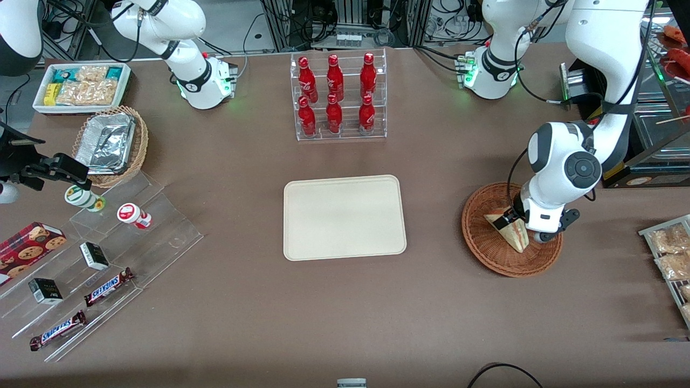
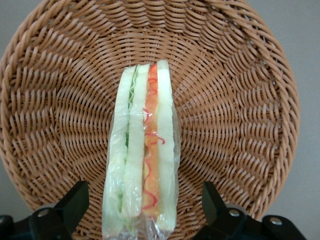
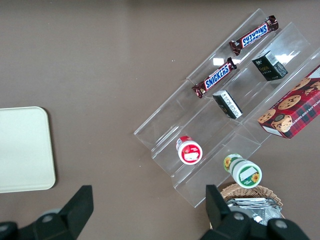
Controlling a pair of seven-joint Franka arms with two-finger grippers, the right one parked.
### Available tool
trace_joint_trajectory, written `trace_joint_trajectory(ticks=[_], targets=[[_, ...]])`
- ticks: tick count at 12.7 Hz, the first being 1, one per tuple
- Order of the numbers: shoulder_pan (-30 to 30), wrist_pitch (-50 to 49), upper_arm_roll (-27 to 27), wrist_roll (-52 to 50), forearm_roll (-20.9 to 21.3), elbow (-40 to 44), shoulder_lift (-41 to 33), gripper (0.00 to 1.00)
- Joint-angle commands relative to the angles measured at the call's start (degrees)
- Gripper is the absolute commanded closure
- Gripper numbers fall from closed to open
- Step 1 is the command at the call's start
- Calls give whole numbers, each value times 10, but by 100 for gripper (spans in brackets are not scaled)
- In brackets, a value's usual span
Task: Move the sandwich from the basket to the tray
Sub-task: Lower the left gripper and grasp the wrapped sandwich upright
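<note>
Sandwich (image 1: 511, 233) lying inside the basket (image 1: 485, 253), standing on its long edge with the filling side up — white bread layers, green on one side, red on the other, all under clear wrap (image 2: 142, 165). Pointed end directed toward the front camera in the front view. Basket seated on the brown table (image 1: 345, 312), toward the working arm's end, well apart from the tray (image 1: 344, 216).

Gripper (image 1: 531, 222) lowered over the basket, directly above the wider end of the sandwich. Fingers (image 2: 72, 202) spread apart, one on each side of the wedge, with visible gaps between each pad and the wrap — nothing grasped. Contact with the sandwich not seen in the wrist view.

Tray resting flat at the middle of the table, nearer to the front camera than the clear rack of red bottles (image 1: 338, 97).

Toward the parked arm's end: tan wicker basket with foil trays (image 1: 110, 143), white bin of snack packets (image 1: 81, 86), clear stepped display (image 1: 108, 264) carrying Snickers bars (image 1: 108, 286), small dark boxes and two small round tubs (image 1: 132, 214). Cookie box (image 1: 29, 245) beside it.
</note>
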Motion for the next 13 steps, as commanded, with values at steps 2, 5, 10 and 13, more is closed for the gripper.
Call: trace_joint_trajectory(ticks=[2,5,10,13], targets=[[-2,13,2,-5,2,-2,5,63],[-2,7,2,-4,2,-5,0,100],[-14,-86,-3,18,4,34,-39,100],[-59,-157,-4,50,3,91,-42,100]])
